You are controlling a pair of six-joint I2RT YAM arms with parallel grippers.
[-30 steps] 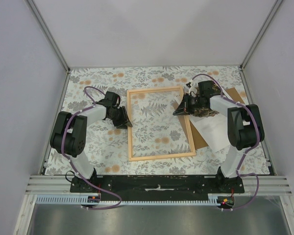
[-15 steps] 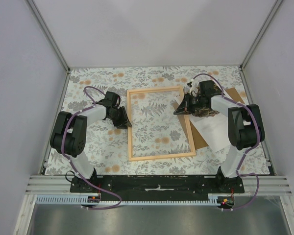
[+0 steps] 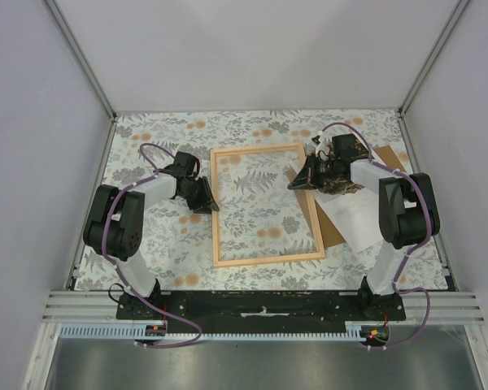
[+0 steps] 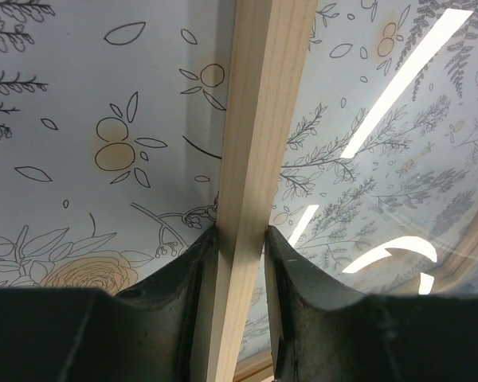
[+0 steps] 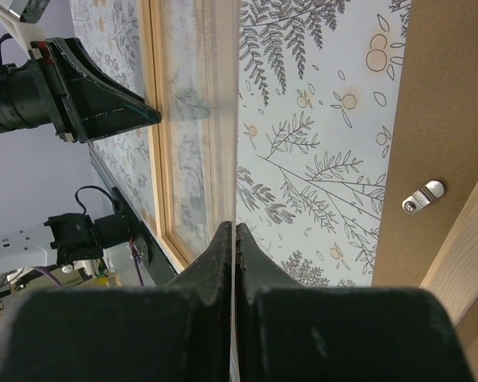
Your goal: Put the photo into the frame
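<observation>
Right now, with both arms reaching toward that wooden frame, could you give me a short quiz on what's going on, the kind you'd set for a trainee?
1. True or false: the left tool is clamped on a side rail of the wooden frame.
2. Where does the photo, picture side up, lie? A: inside the frame. B: right of the frame, on the brown board. C: left of the frame.
3. Is the right tool open or shut?
Key: 1 true; 2 B; 3 shut.
</observation>
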